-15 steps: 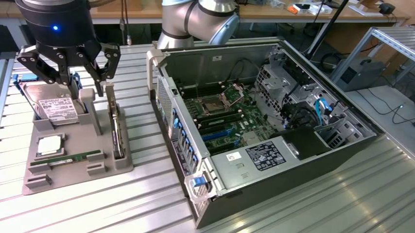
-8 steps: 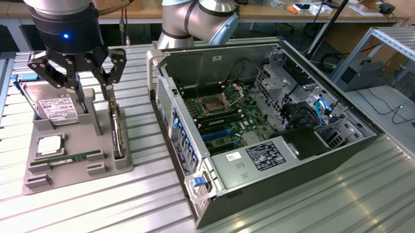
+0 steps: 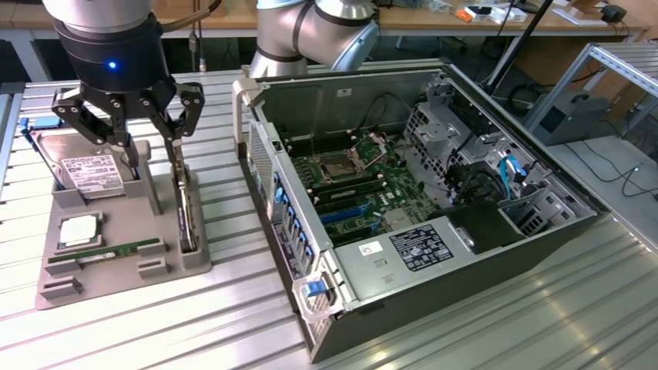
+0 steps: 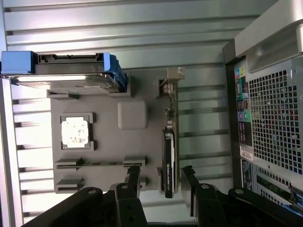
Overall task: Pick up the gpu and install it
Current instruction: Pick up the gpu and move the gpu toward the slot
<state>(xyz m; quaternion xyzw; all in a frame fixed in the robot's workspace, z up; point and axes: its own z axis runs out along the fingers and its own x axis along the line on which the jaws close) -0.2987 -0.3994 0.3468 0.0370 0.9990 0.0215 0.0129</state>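
Black gpu (image 4: 168, 163), label unreadable, stands edgewise beneath the spread gripper (image 4: 161, 172).

I had the silver-grey jointed robot arm (image 3: 308, 31) standing at the back of the exterior view. Its thick black cylindrical wrist (image 3: 108, 46) hung vertically at the exterior view's left, and a small blue indicator light (image 3: 113, 64) glowed on its front. Below the wrist, the black two-finger linkage gripper (image 3: 146, 142) pointed straight down. Its jaws were spread wide, with the outer links splayed to either side. The wrist view showed the gripper (image 4: 161, 174) the same way, its two black fingers (image 4: 134, 176) parallel and well apart.
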